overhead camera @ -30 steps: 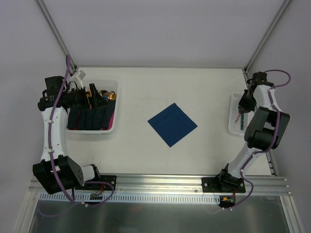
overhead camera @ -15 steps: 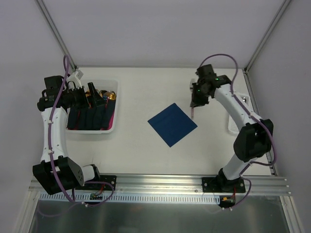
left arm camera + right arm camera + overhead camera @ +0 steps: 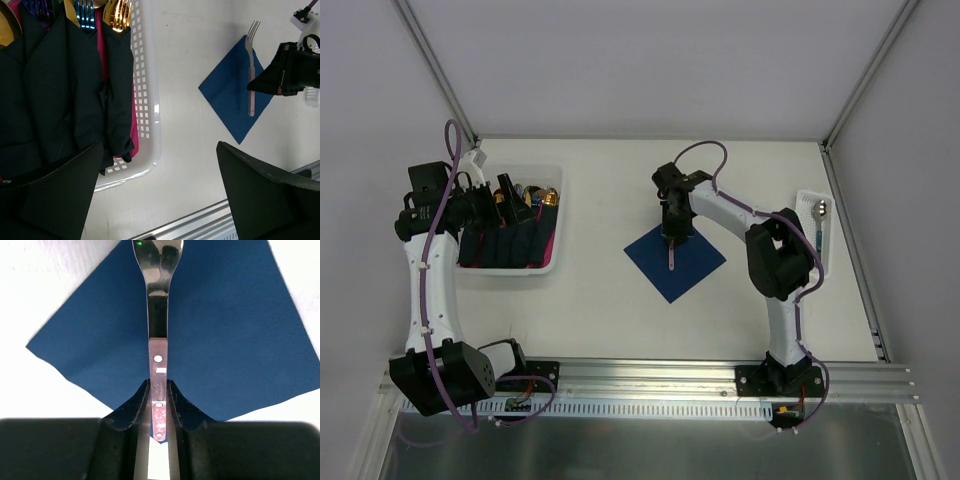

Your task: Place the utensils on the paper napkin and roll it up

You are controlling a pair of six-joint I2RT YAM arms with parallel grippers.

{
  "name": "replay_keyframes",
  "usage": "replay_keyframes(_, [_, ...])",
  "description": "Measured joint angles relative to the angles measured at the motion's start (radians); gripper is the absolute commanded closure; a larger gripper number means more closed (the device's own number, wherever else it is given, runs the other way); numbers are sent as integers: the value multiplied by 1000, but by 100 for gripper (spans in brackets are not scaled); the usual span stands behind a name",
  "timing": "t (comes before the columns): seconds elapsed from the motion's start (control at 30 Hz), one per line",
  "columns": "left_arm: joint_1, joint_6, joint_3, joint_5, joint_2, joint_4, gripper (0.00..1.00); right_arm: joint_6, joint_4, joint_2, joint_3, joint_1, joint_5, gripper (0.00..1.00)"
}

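The navy paper napkin (image 3: 692, 262) lies as a diamond at the table's middle; it also shows in the left wrist view (image 3: 229, 95) and the right wrist view (image 3: 230, 330). My right gripper (image 3: 672, 228) is above its far corner, shut on the pinkish handle of a silver fork (image 3: 159, 325), which points across the napkin (image 3: 673, 257) (image 3: 251, 85). I cannot tell whether the fork touches the paper. A silver spoon (image 3: 818, 218) lies in the small white tray (image 3: 828, 240) at the right. My left gripper (image 3: 515, 200) is open and empty above the white basket (image 3: 160, 200).
The white basket (image 3: 552, 262) (image 3: 146, 100) at the left holds several dark rolls (image 3: 50, 90) with gold and multicoloured cutlery heads (image 3: 119, 12). The aluminium rail (image 3: 640, 375) runs along the near edge. Frame posts stand at the back corners.
My right arm swung left from the white tray to the napkin, carrying the fork. The left arm barely moved.
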Motion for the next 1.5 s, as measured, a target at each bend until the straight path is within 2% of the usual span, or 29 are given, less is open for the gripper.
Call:
replay_keyframes(1.17, [0,-13,-8,-6,5,-1,1,57,108,44,-67,-34,-8,100])
replay_keyframes(1.3, [0,-13,-8,-6,13,0,1,63,113,42,-72,-38,-17,82])
replay_keyframes(1.37, [0,-13,-8,-6,14,-1,1,69,118,39,-78,-39,-19,77])
replay_keyframes(1.5, [0,-13,-8,-6,14,-1,1,79,135,32,-90,-39,-25,71])
